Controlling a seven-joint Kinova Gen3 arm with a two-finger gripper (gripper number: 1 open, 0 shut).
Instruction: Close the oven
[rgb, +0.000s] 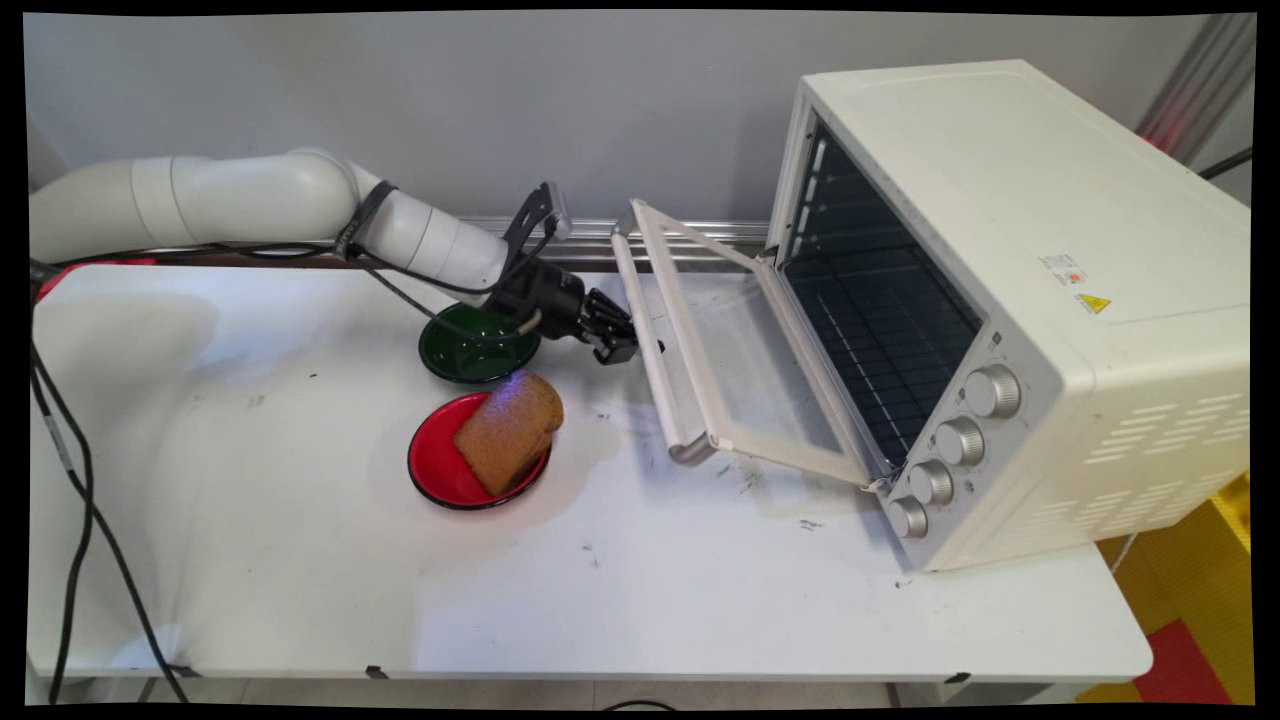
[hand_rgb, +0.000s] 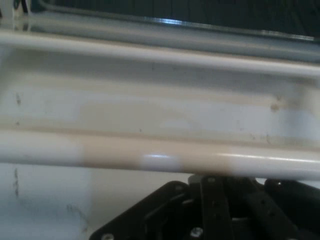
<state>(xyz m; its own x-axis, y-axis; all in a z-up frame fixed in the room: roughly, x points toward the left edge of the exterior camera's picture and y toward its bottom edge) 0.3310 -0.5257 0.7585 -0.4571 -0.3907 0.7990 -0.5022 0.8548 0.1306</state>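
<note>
My black gripper (rgb: 632, 346) reaches in from the left, low over the table, with its tips right at the cream handle bar (rgb: 660, 385) of the oven door (rgb: 745, 350). The door lies folded down and open. In the hand view the handle bar (hand_rgb: 160, 155) runs across the picture just above the gripper (hand_rgb: 206, 179), whose linkage meets in the middle, shut, with nothing between the fingers. The white toaster oven (rgb: 1010, 260) stands at the right with its dark inside showing.
A dark green bowl (rgb: 462, 352) sits under my wrist. In front of it a red plate (rgb: 438, 470) carries a slice of brown bread (rgb: 508, 430). Black cables hang at the left edge. The wall and a metal rail run behind.
</note>
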